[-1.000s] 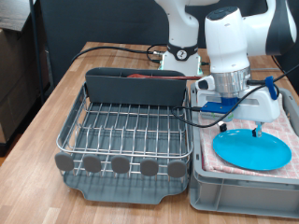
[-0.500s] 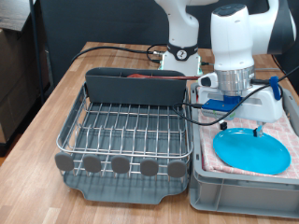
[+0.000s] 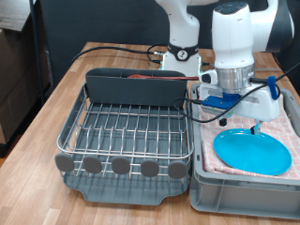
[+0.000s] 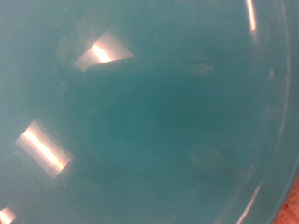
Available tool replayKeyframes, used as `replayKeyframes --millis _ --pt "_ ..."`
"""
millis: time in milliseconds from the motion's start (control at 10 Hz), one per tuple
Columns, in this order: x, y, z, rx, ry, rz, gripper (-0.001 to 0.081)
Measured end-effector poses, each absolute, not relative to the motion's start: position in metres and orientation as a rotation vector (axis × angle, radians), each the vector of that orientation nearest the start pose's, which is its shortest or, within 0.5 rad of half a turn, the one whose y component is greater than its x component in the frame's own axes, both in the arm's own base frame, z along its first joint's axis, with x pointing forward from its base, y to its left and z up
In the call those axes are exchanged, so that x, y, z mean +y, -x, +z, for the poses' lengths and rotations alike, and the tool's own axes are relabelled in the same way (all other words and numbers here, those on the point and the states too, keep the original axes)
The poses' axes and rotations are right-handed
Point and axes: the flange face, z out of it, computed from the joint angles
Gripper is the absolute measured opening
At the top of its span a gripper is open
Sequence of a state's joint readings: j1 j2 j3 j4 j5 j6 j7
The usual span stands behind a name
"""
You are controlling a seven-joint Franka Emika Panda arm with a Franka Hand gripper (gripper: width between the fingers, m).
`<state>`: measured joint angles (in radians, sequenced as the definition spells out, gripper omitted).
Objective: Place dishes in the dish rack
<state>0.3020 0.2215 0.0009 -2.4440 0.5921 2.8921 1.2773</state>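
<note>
A round sky-blue plate [image 3: 251, 150] lies flat on the checked cloth in the grey bin at the exterior view's right. My gripper [image 3: 242, 126] hangs just above the plate's far edge, fingers apart and nothing between them. The wrist view is filled by the plate's [image 4: 149, 112] glossy blue surface, and no fingers show there. The dish rack [image 3: 131, 131], silver wire on a dark grey base, stands at the left with bare wires. A slim red-brown spoon [image 3: 150, 77] shows at the top of its tall grey caddy wall.
The grey bin [image 3: 244, 192] stands tight against the rack's right side. Black cables [image 3: 112, 47] trail across the wooden table [image 3: 56, 103] behind the rack. The robot's base [image 3: 178, 56] stands at the back. Round grey tabs [image 3: 120, 166] line the rack's front edge.
The hand has barely moved above the plate. The plate and rack have not moved.
</note>
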Motion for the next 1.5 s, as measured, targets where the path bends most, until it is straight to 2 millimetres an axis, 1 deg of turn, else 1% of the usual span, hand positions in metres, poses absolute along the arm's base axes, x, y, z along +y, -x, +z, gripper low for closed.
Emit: replayKeyframes --millis 300,600,700,800,900,1000,1100,1200,1300,1400,1500 --pt "0.117 -0.484 0.229 1.885 2.055 -0.026 0.0803" --pt "0.118 -0.487 0.231 1.866 2.062 -0.041 0.0803" --pt "0.118 -0.487 0.232 1.865 2.061 -0.042 0.0728" --pt "0.119 -0.488 0.232 1.864 2.061 -0.042 0.0543" --pt "0.119 -0.489 0.231 1.864 2.060 -0.041 0.0543" --pt "0.120 -0.491 0.230 1.864 2.060 -0.041 0.0381" --pt "0.120 -0.492 0.230 1.861 2.062 -0.040 0.0381" --pt "0.122 -0.493 0.229 1.858 2.063 -0.040 0.0201" --pt "0.122 -0.494 0.229 1.856 2.064 -0.041 0.0052" --pt "0.123 -0.495 0.230 1.853 2.068 -0.044 0.0052" --pt "0.124 -0.496 0.230 1.856 2.073 -0.051 0.0011"
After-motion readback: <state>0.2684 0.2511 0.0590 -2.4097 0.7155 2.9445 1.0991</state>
